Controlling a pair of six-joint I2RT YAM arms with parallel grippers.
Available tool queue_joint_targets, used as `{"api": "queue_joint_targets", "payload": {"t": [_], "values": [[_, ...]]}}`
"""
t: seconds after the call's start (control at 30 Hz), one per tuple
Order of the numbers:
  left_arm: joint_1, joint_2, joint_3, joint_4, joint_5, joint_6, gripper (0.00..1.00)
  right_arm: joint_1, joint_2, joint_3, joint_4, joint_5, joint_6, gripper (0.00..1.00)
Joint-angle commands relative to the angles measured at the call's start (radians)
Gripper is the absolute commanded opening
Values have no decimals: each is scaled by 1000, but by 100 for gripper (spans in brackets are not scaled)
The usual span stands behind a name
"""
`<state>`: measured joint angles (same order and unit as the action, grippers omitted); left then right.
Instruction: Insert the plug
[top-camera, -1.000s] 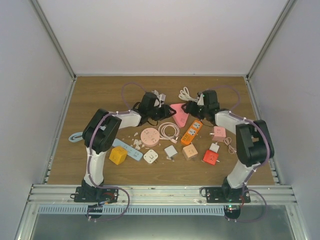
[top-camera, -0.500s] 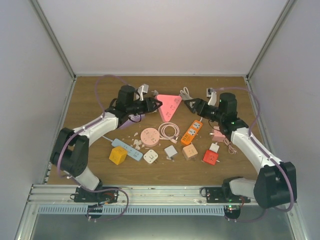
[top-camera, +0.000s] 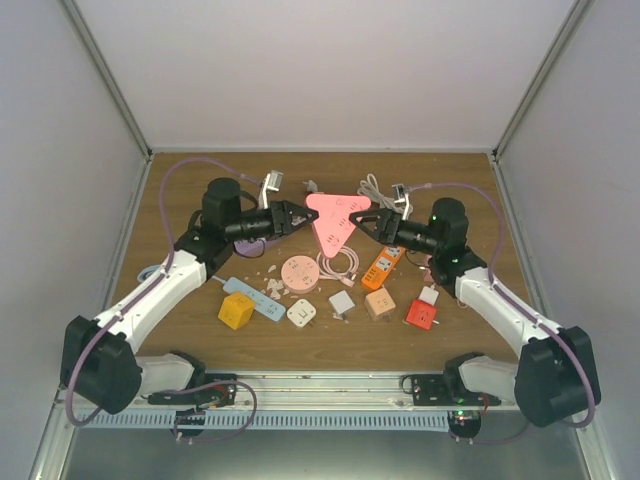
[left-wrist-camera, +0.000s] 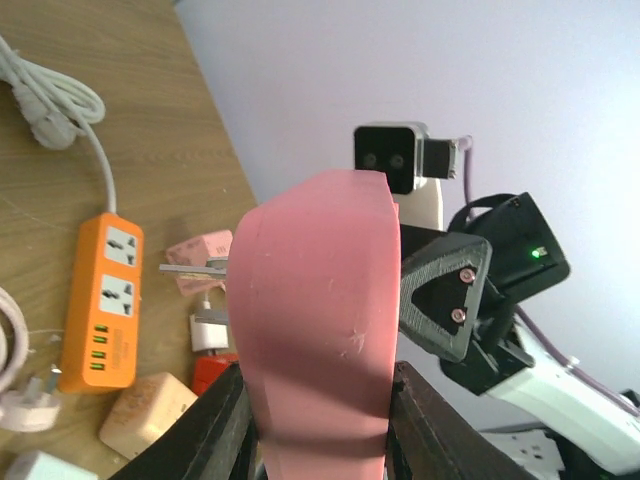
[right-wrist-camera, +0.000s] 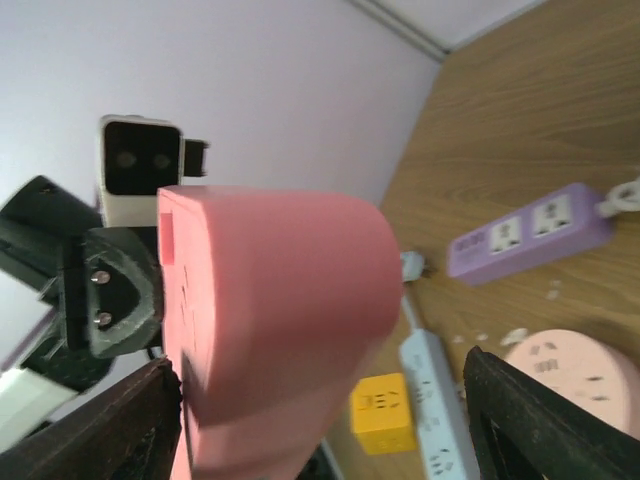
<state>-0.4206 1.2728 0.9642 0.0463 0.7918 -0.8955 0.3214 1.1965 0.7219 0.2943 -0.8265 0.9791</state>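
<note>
A pink triangular power socket (top-camera: 335, 215) is held above the table. My left gripper (top-camera: 292, 216) is shut on its left corner; in the left wrist view the pink body (left-wrist-camera: 315, 320) fills the gap between both fingers. My right gripper (top-camera: 372, 222) is open at the socket's right corner. In the right wrist view the socket (right-wrist-camera: 270, 310) lies against the left finger (right-wrist-camera: 160, 410), with a gap to the right finger (right-wrist-camera: 510, 410). A white plug with coiled cable (top-camera: 372, 187) lies on the table behind. No plug shows in either gripper.
Under the socket lie a pink round socket (top-camera: 299, 272), a pink cable coil (top-camera: 338, 263) and an orange power strip (top-camera: 383, 264). Nearer are a blue strip (top-camera: 255, 298), a yellow cube (top-camera: 236, 310), white adapters (top-camera: 302, 313), a peach cube (top-camera: 379, 303) and a red cube (top-camera: 420, 314).
My left gripper has lifted the pink socket off the table and holds it in the air. Both arms have swung outward, and my right gripper has come up to the socket's right corner.
</note>
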Motion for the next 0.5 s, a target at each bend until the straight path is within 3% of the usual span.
{"api": "queue_joint_targets", "payload": {"t": [0.0,0.3,0.4,0.47], "values": [[14,-63,-23,66,74,-67,13,46,-20,-36,272,-82,164,74],[17,-109,-30,145,94,-129,13,141,-2,-108,605,1,424,48],[19,-120,-37,124,72,-124,17,151,-3,-118,635,50,440,28],[21,-129,-36,91,47,-100,29,151,-6,-124,629,76,443,15]]}}
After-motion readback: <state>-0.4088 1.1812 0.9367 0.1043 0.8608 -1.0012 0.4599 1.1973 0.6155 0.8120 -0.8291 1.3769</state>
